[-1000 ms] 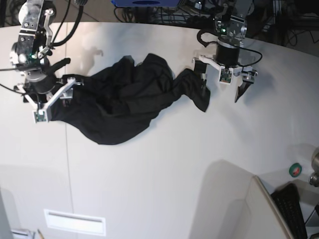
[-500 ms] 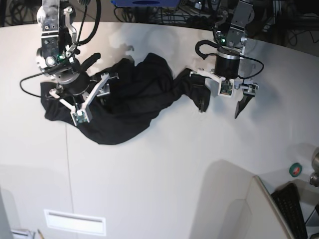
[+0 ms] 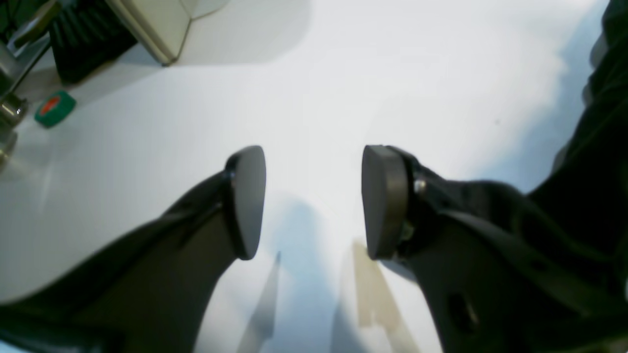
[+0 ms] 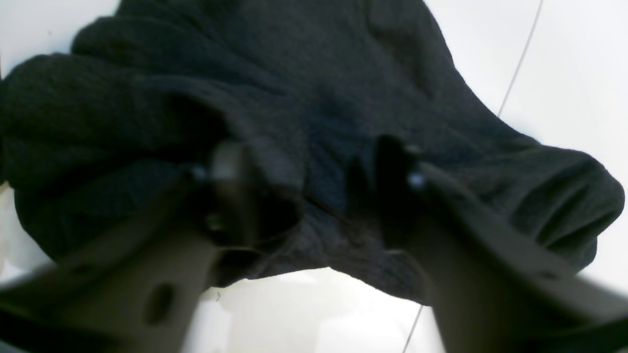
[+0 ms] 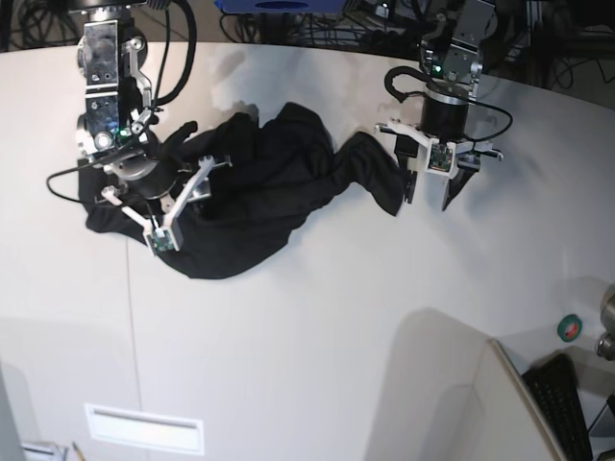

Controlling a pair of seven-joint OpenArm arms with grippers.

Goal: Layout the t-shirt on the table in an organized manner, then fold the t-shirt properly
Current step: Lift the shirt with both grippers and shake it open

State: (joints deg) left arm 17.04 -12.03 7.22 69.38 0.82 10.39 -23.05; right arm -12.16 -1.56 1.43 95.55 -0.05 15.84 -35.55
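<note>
The black t-shirt (image 5: 269, 182) lies crumpled on the white table (image 5: 307, 336); no print shows. In the base view my right gripper (image 5: 183, 204) is above the shirt's left part. The right wrist view shows this gripper (image 4: 304, 191) blurred, jaws apart, a ridge of the t-shirt (image 4: 319, 88) under the fingers. Just right of the shirt's right end hangs my left gripper (image 5: 428, 192). In the left wrist view the left gripper (image 3: 314, 201) stands open over bare table (image 3: 314, 73), with the t-shirt (image 3: 598, 162) at the frame's right edge.
A thin seam (image 5: 130, 317) runs across the table at the left. A green cap (image 5: 570, 327), a black keyboard (image 5: 562, 399) and a raised pale panel (image 5: 442, 384) sit at the front right. A white rectangular slot (image 5: 144, 427) lies near the front edge.
My right arm has moved right, from the shirt's left edge in over the cloth, and its jaws have narrowed. My left gripper's jaws have also narrowed beside the shirt's right end.
</note>
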